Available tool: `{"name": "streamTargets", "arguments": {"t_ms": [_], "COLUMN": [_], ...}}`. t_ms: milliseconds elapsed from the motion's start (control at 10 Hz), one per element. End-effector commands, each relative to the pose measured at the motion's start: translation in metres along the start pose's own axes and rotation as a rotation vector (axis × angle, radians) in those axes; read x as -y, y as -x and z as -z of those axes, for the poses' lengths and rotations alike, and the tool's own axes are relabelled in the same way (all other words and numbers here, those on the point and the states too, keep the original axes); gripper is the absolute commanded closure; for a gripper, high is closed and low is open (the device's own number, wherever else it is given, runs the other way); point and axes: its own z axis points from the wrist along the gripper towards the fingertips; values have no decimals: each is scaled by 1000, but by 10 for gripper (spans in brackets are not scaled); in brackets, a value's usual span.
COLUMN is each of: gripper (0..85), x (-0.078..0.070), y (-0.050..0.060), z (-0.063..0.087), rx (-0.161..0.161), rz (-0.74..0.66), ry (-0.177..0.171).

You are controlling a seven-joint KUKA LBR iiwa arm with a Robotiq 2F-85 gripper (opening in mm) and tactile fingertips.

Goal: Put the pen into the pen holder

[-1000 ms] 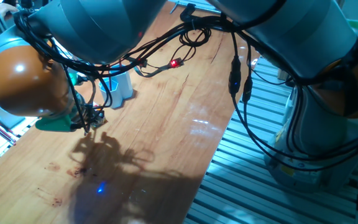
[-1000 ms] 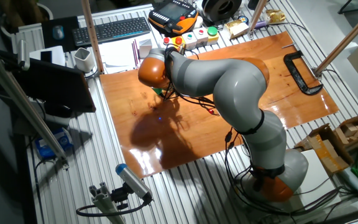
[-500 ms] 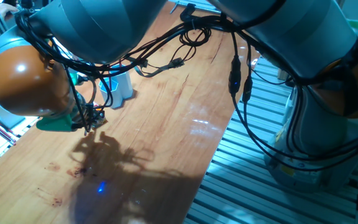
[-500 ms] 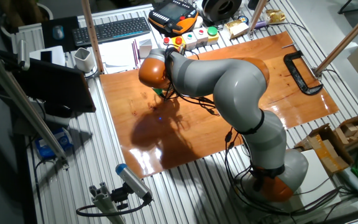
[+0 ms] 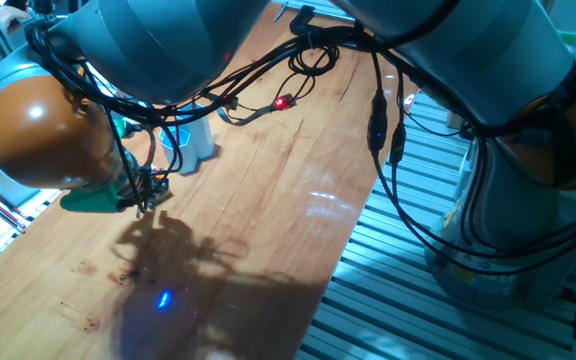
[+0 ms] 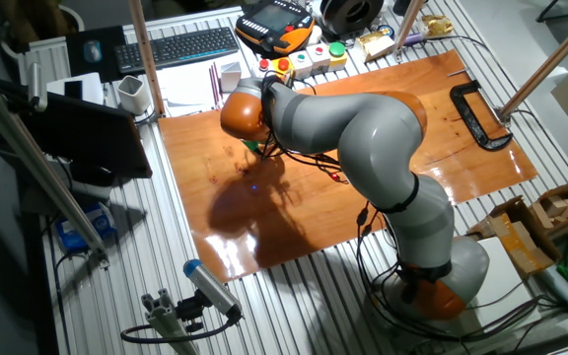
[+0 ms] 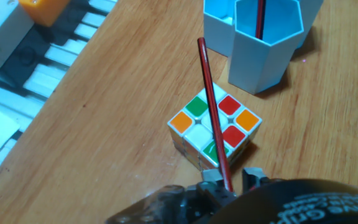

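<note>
In the hand view my gripper (image 7: 229,183) is closing on the pen (image 7: 214,112), a thin red stick that points up and away from the fingers. It hangs over a Rubik's cube (image 7: 188,121) lying on the wood. Just beyond its tip stands the light-blue pen holder (image 7: 263,62), three joined hexagonal tubes. A second red pen (image 7: 260,18) stands in one tube. In one fixed view the gripper (image 5: 140,197) hangs low over the table, a short way in front of the holder (image 5: 196,140).
The big arm (image 6: 343,128) and its hanging cables (image 5: 298,60) cover much of the wooden table (image 6: 461,168). A black clamp (image 6: 476,113) lies at the far right. A keyboard (image 6: 180,46), a white cup (image 6: 134,94) and a control box (image 6: 309,61) sit behind the table.
</note>
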Motion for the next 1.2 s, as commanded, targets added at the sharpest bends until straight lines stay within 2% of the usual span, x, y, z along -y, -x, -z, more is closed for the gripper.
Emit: {"name": "streamTargets", "arguments": {"t_ms": [0,100,400,700,900,1100], "gripper": [770,843,840,840,840,840], "x": [0,1,0,2,2,5], "y": [1,2,8,26,36,46], "z": [1,4,18,47,60,66], "rx": [2,2,-47,-140,-200,-281], "rz": [12,25,32,36,33,41], "ry": [-1,-4,-11,-8,-2,1]}}
